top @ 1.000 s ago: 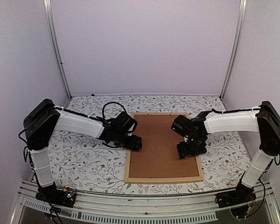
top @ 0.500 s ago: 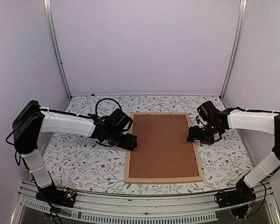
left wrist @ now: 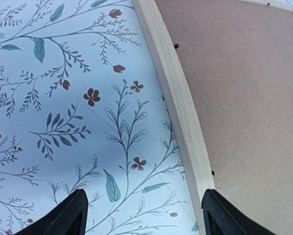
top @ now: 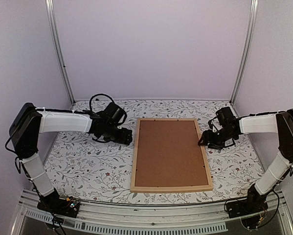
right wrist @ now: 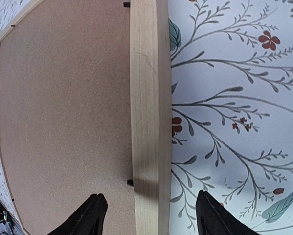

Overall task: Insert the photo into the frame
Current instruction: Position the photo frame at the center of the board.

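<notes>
While both hands hung low, the frame point(top: 170, 188) lay flat in the middle of the table point(top: 87, 166), right between them. Its long sides ran from the near edge of the table toward the far edge. It lay face down, and the brown backing board point(top: 169, 152) filled the whole inside of it.

The left hand point(top: 123, 137) was just beside the left long side, up near the frame's far left corner. Its fingers were apart and held nothing. From its own camera, the wood strip ran just inside one finger, and the flowery table showed under the rest of the gap.

The right hand point(top: 205, 142) was at the right long side, also toward the far end. Its fingers were apart too, with nothing in them. From its own camera, the wood strip ran straight down the gap, with one finger over the board and one over the table. So the right hand looked a little nearer to the frame than the left.

No photo could be seen anywhere. I could not tell if it lay under the board. If it did, the job looked nearly done.
</notes>
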You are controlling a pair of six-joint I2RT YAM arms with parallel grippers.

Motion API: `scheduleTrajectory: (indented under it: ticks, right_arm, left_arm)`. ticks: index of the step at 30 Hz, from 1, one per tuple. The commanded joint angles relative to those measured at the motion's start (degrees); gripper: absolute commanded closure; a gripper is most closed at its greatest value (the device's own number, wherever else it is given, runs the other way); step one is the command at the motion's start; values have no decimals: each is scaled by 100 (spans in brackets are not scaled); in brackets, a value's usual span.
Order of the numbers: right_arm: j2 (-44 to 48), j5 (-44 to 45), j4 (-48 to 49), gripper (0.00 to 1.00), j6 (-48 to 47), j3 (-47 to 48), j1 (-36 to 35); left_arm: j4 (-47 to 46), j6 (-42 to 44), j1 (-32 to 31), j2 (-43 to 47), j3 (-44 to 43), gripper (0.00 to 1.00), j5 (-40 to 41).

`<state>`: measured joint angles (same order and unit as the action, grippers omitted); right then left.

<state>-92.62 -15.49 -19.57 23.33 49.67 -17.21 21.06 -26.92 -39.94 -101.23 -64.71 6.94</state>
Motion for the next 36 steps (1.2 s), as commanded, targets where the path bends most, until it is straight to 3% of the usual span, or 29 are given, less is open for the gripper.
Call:
scheduleTrajectory:
  ticks: [1,8,27,36]
  right_arm:
    - [-286,-404,517,40,-225,259,233]
    - [-894,-535,609,57,-366,639,319]
    - [-926,-928,1184,68,-115,50,125]
    - [-776,-968,1414,71,224,-184,-163]
  left_arm:
    - [56,249,224,-141,-267,17,52]
    - [93,399,506,-510,-605,17,-21]
    - [477,591,535,-1558,-1724,19,-422]
    - [533,469,362,-1061,-1189,20,-546]
